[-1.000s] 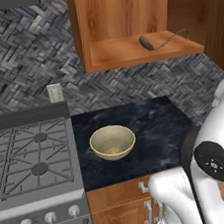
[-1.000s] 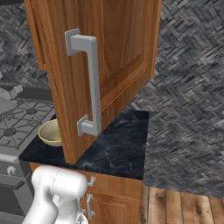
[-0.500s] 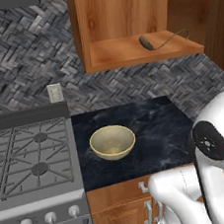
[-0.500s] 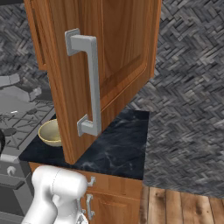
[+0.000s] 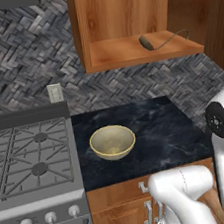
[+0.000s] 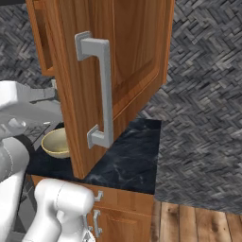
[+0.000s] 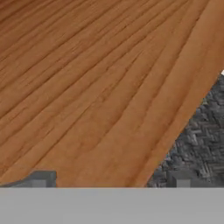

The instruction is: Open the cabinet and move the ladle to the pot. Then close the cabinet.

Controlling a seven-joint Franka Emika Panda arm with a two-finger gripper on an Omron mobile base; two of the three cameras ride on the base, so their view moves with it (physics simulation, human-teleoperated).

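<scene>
The cabinet [image 5: 126, 52] hangs on the wall with its door [image 6: 132, 56] swung wide open, and the long silver bar handle [image 6: 105, 90] faces the right base view. On its wooden shelf lies the dark ladle [image 5: 148, 43], its thin wire handle curving off to the right. The pot is out of view. My gripper [image 7: 109, 180] is open: its two fingertips [image 7: 41, 179] stand far apart with nothing between them, close to a wood-grain panel. Which part of the cabinet that panel is, I cannot tell. Herringbone wall tile shows past the panel's edge.
A beige bowl [image 5: 112, 141] sits on the black counter [image 5: 161, 133] below the cabinet. A gas stove [image 5: 30, 159] adjoins the counter's left. Low cabinets with small silver handles [image 5: 146, 214] lie under the counter. The open door juts out over the counter's front.
The arm's elbow has risen in the left base view, and a white arm link has come in at the left of the right base view, behind the door. Ladle and bowl have stayed put; the door has swung slightly further open.
</scene>
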